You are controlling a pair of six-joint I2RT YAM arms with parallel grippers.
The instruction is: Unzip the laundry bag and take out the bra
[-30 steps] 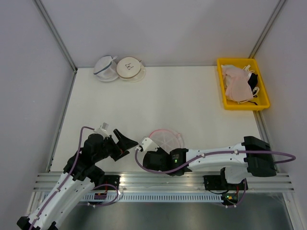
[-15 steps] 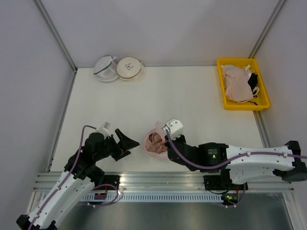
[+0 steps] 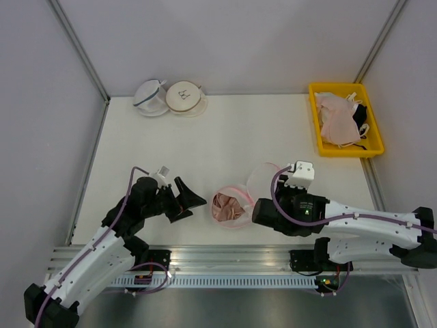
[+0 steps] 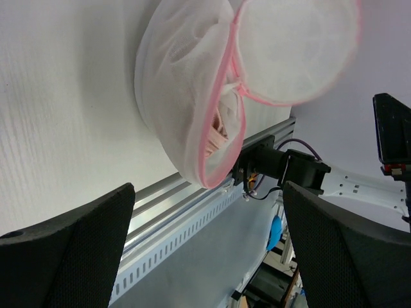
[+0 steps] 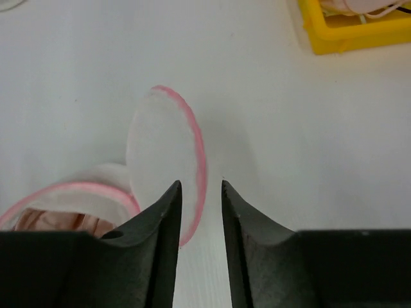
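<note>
On the grey-walled white table (image 3: 273, 137), a yellow tray (image 3: 317, 130) holds pale garments (image 3: 338, 119); the unzipped laundry bag (image 4: 173, 83), bra (image 3: 225, 205) inside, lies between the wide-spread left gripper (image 4: 207, 187) and narrowly parted right gripper (image 5: 200, 186).

White table (image 3: 239, 137), open laundry bag (image 4: 186, 102), two mesh pouches (image 3: 153, 97), yellow tray (image 3: 349, 153)

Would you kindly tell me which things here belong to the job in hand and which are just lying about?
Job in hand:
laundry bag, unzipped and lying open
bra, bunched inside it

Lying about:
dark-trimmed pouch, far left corner
beige-rimmed pouch, beside it
yellow bin holding garments, far right
</note>
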